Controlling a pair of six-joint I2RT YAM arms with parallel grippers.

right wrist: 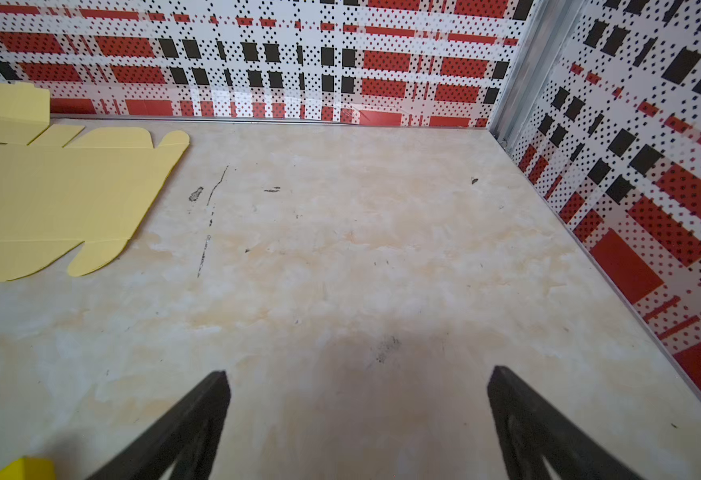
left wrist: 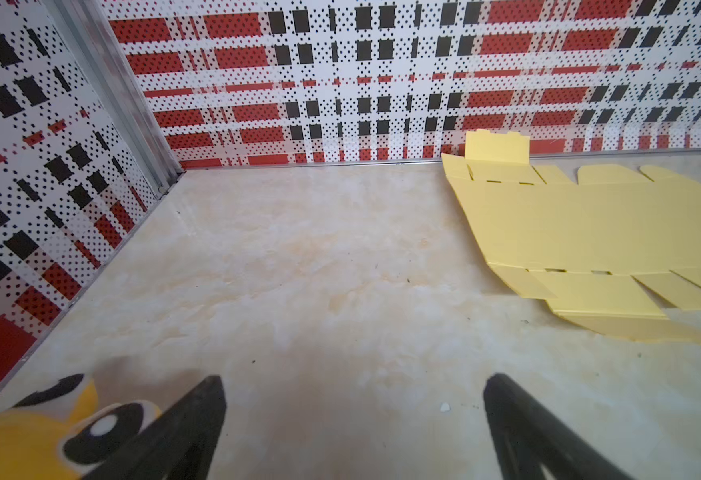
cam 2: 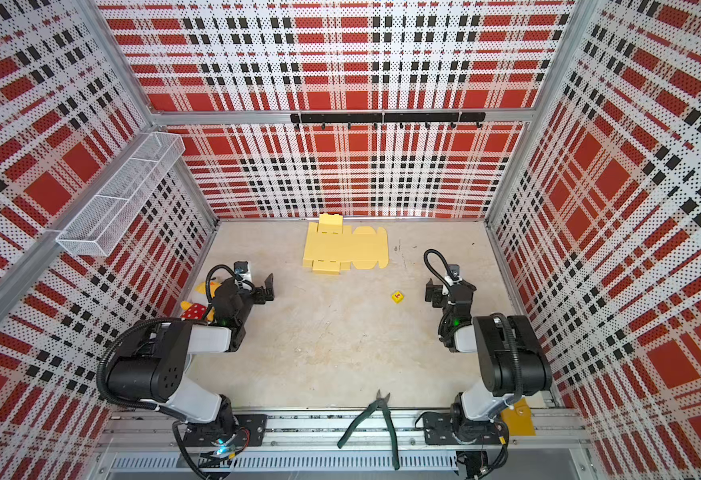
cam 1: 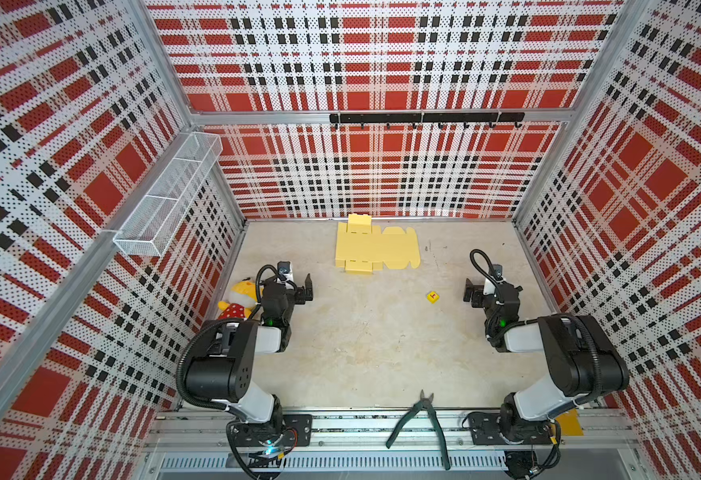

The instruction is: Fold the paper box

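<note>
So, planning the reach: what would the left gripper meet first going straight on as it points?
Likely nothing before the back wall: the left gripper faces bare table, and the paper box lies beside that line.

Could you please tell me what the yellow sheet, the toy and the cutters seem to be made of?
Sheet: thin matte cardboard, judging by its creases and die-cut tabs. Toy: soft plush fabric with a fuzzy surface. Cutters: probably a metal head with dark green plastic-coated handles, though too small to confirm.
</note>
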